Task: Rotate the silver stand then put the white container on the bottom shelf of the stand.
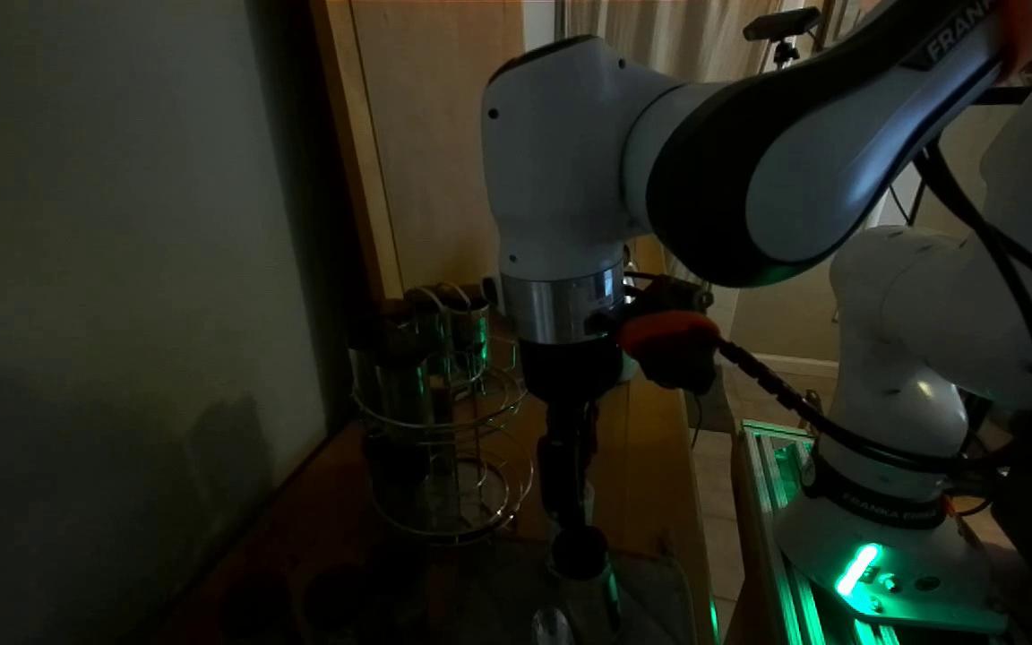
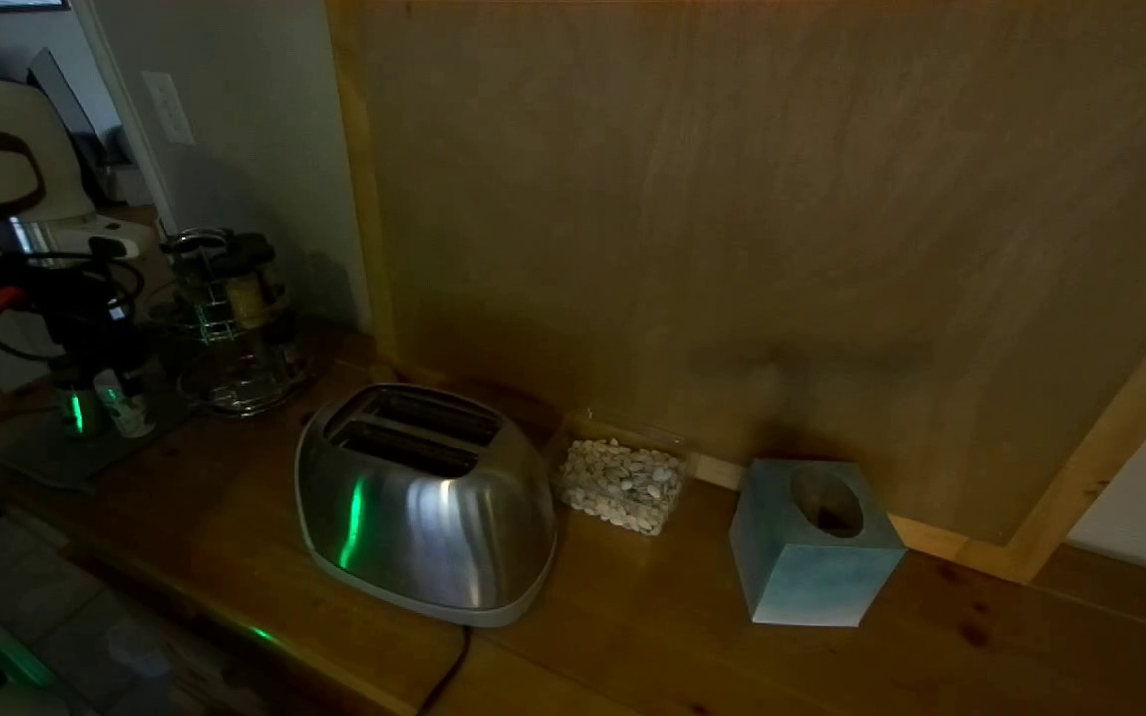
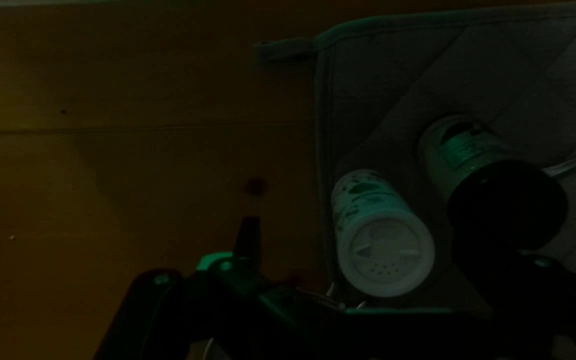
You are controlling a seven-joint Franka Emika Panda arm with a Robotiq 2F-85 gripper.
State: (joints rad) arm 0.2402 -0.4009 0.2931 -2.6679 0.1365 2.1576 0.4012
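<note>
White container (image 3: 384, 250) with holes in its top stands on a grey quilted mat (image 3: 368, 90), close to one edge; right at it hangs the gripper (image 3: 360, 246), fingers (image 3: 249, 245) apart, one to each side of the container in the wrist view, though whether either touches it I cannot tell; just beside the container stands a dark-lidded jar (image 3: 460, 150); near the container too is the silver stand (image 1: 431, 426), bearing jars (image 2: 247, 298), its bottom shelf (image 1: 453, 539) dim in this light; well apart from the container gleams a silver toaster (image 2: 434, 517); farther from the container lie pale pebbles (image 2: 623, 482); farthest from it sits a blue-green box (image 2: 822, 587) with an oval opening on top.
</note>
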